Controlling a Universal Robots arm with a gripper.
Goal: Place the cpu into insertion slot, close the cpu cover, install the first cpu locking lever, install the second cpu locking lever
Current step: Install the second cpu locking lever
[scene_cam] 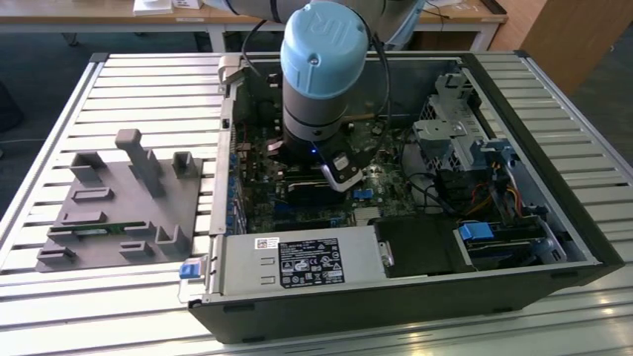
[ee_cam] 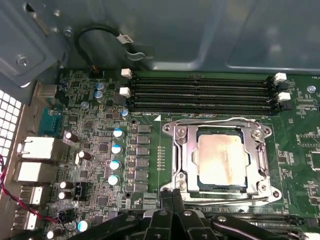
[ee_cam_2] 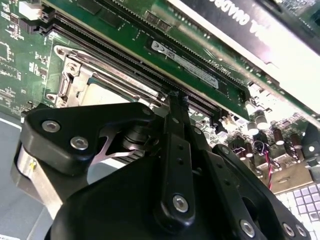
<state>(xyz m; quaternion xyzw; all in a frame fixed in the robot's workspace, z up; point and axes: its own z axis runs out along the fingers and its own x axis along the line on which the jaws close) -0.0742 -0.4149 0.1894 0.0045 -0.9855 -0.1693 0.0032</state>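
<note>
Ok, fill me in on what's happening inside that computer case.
The arm's gripper is down inside the open computer case, right at the edge of the insertion slot on the green board. The cpu already sits in it, with the cpu cover lying flat around the chip.

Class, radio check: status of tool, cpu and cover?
Tool shut, at socket edge. Cpu seated in insertion slot. Cpu cover down around it.

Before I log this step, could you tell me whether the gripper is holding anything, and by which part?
Nothing is held: the gripper has its jaws pressed together at the edge of the cpu cover, and the cpu already lies under it.
</note>
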